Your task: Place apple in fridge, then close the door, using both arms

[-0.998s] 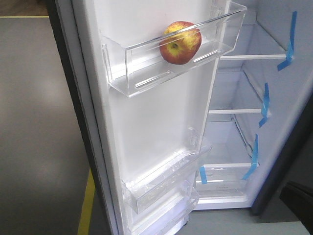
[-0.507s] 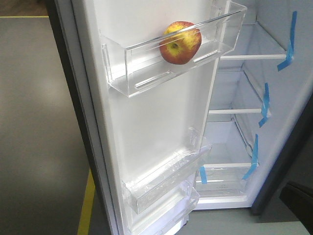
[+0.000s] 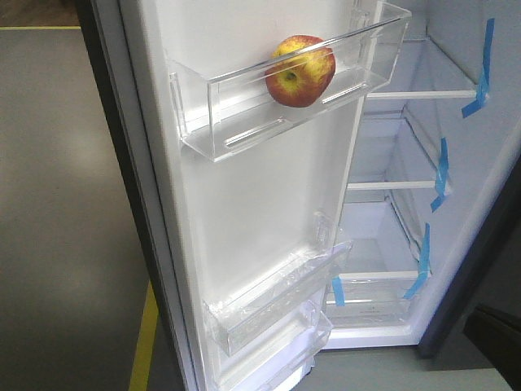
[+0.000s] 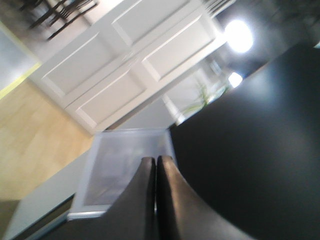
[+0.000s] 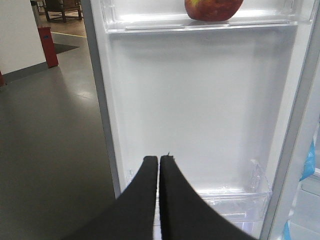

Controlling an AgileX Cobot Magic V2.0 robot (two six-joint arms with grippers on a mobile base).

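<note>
- I cannot read any words or brand names on the fridge [image 3: 383, 236]. The blue tape [image 3: 484, 69] strips on its wall are plain.
- The apple [image 3: 299, 71] sits in the top clear bin [image 3: 236, 110] of the open door [image 3: 260, 212].
- Seen from the right claw [image 5: 159, 159], the apple [image 5: 212, 9] is high above it and a bit to the right.
- The right claw's 2 fingers are pressed together and hold nothing. It points at the white inside of the door [image 5: 200, 110].
- A lower clear bin [image 5: 240, 197] is just past the claw's tip, low and to its right.
- The left claw [image 4: 156, 159] is pressed together too, with nothing in it. A big dark wall [image 4: 260, 150] is on its right.
- Since 1 second ago the apple has not moved, and the door is open just as wide.
- The floor [image 3: 65, 204] is smooth and grey, with a yellow line [image 3: 145, 342].
- Far left of the right claw stands a red box [image 5: 45, 45].
- Past the left claw are white panel doors [image 4: 130, 65], a wood floor [image 4: 35, 145] and a bright lamp [image 4: 238, 35].
</note>
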